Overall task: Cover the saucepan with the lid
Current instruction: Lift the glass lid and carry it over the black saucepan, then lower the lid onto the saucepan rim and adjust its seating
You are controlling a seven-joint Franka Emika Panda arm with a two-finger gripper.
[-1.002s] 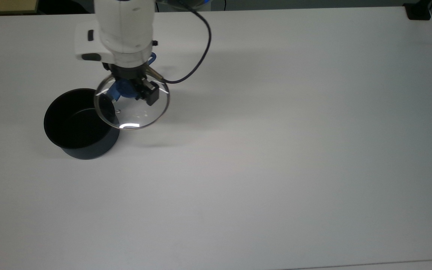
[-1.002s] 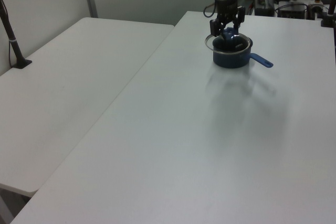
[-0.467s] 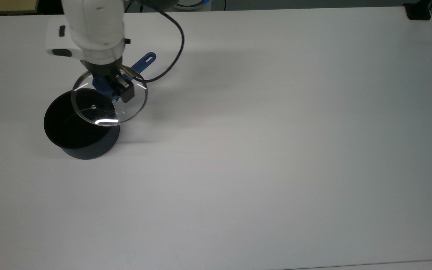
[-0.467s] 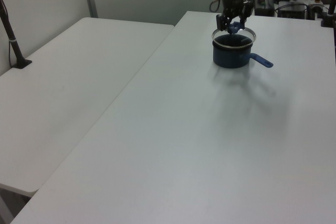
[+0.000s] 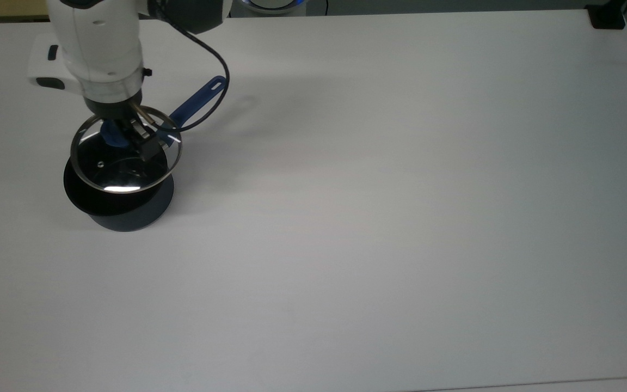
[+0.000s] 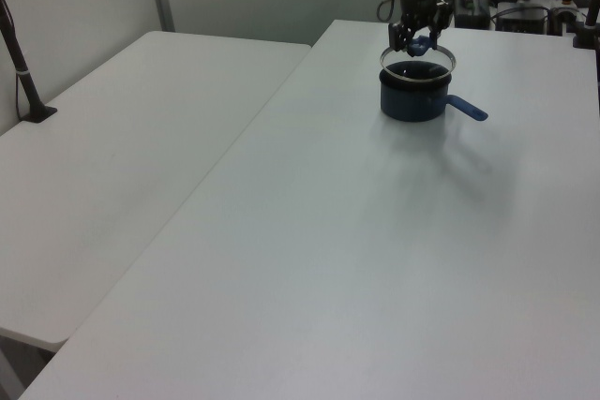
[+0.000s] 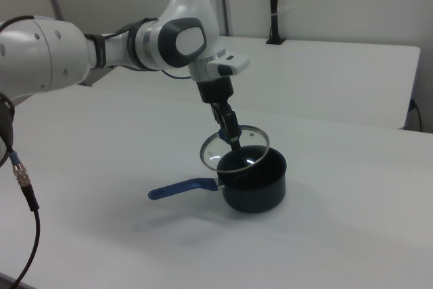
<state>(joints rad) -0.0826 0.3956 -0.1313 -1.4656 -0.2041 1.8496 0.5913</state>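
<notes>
Saucepan [image 5: 128,209] sits near the top view's left edge of the white desk [image 5: 400,218]. It is small, round and dark navy, black inside, and it stands upright with its mouth open. Its long blue handle [image 5: 196,103] sticks out from the saucepan toward the top view's upper right, with a slot at the far end. In the right view the handle [image 7: 181,189] points to the right view's left.

The lid [image 5: 123,169] hangs over the saucepan, lifted off the rim and tipped a little. It is a clear glass disc with a thin metal rim and a blue knob [image 5: 111,137]. The gripper [image 5: 128,136] has its jaws clamped on the knob.

To the top view's right of the saucepan the desk is wide and bare. A dark cable [image 5: 213,76] loops from the arm [image 5: 96,49] past the handle.
</notes>
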